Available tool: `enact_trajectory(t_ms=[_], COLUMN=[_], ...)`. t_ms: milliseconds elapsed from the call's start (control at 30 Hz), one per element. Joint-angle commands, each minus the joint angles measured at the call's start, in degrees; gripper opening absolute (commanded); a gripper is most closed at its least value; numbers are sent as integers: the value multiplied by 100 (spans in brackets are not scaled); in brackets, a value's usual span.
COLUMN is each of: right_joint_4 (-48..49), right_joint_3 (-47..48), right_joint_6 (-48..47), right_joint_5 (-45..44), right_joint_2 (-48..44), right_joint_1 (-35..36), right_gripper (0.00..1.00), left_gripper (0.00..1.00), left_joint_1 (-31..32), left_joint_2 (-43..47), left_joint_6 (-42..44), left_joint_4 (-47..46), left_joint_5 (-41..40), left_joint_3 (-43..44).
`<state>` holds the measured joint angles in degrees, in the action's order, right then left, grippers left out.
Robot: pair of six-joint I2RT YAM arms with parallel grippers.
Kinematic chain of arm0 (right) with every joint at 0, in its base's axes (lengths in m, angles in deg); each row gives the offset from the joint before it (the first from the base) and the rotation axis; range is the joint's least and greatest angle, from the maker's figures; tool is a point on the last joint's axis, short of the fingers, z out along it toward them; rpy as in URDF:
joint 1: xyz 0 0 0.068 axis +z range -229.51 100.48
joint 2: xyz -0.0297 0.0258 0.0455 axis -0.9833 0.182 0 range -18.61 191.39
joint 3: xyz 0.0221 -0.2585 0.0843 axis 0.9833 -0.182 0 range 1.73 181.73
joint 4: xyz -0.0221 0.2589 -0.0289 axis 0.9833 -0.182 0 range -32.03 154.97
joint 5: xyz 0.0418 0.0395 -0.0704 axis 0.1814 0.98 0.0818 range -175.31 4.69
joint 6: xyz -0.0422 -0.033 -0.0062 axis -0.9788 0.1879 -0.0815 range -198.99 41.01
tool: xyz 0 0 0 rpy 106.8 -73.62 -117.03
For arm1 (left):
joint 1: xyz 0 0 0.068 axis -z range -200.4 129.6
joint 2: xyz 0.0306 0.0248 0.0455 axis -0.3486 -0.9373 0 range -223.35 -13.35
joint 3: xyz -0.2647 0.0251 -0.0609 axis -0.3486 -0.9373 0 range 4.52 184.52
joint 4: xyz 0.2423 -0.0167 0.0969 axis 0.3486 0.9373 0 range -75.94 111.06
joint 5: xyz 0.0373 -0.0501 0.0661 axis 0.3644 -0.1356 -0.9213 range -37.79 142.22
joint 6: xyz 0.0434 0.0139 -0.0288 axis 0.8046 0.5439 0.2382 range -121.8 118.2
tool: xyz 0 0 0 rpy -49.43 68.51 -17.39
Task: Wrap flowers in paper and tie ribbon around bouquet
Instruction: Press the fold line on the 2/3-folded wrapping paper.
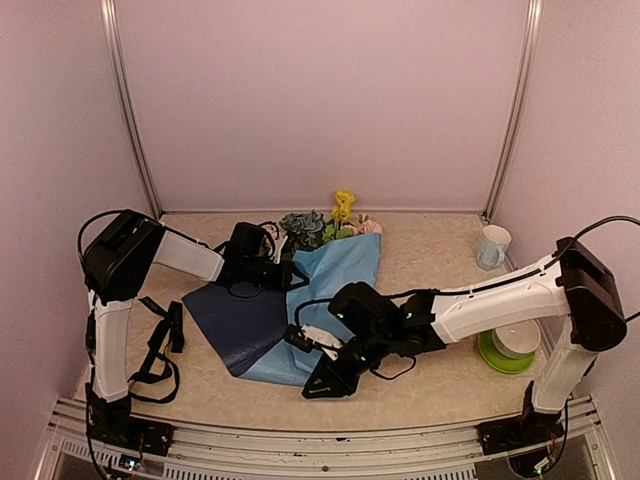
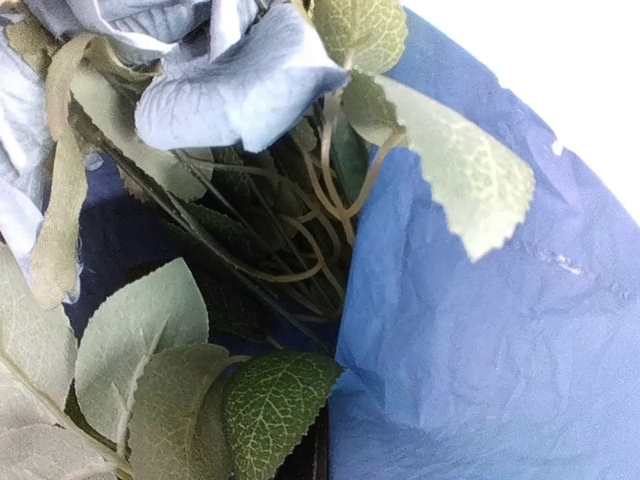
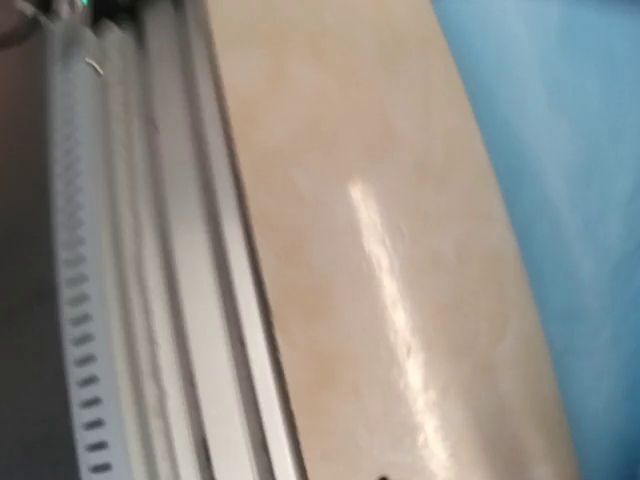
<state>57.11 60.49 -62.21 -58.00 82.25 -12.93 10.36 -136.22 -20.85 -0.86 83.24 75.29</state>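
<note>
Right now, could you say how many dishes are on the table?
3: a mug far right; a white bowl on a green plate, nearer. More may be hidden.

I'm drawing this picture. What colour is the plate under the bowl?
The plate is bright green, clearest in the top view.

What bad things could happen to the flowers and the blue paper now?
The left gripper is right in among the flowers; their stems could snag on it and slide out of the paper. The right gripper sits beside the paper's near edge, so a pull might crumple or tear it. The right arm also stretches past a white bowl and could bump it.
</note>
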Motion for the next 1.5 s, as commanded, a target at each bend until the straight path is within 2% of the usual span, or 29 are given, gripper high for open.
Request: enact_trajectory(t_ms=[0, 100, 267, 433, 667, 833, 933, 1067, 1233, 1467], right_joint_4=[15, 183, -790, -685, -899, -995, -1000, -562, -106, -161], right_joint_3=[174, 438, 1282, 983, 242, -250, -281, -230, -210, -350], right_joint_6=[-429, -66, 221, 338, 500, 623, 307, -183, -122, -117], right_joint_5=[-199, -1053, -2369, -2205, -2130, -1729, -1503, -1630, -2260, -1963], right_joint_2=[-487, -180, 833, 1036, 815, 208, -333, -919, -440, 257], right_joint_1=[-146, -214, -225, -166, 230, 400, 451, 271, -115, -22], right_gripper=[25, 24, 8, 4, 0, 0, 1, 2, 3, 1], left_gripper=[0, 0, 0, 0, 0, 0, 0, 0, 0, 0], left_joint_1=[-51, -51, -55, -75, -78, -77, -78, -72, -76, -79], left_joint_2=[-71, -76, -62, -130, -233, -257, -289, -292, -270, -331], left_joint_6=[4, 15, 24, 71, 109, 154, 156, 163, 135, 186], left_joint_4=[-158, -147, -142, -79, -35, 7, -2, -2, 6, 119], left_joint_5=[44, 68, 16, -26, -9, 21, 96, 116, 120, 110], left_joint_3=[-62, -77, -106, 2, 129, 192, 204, 181, 156, 203])
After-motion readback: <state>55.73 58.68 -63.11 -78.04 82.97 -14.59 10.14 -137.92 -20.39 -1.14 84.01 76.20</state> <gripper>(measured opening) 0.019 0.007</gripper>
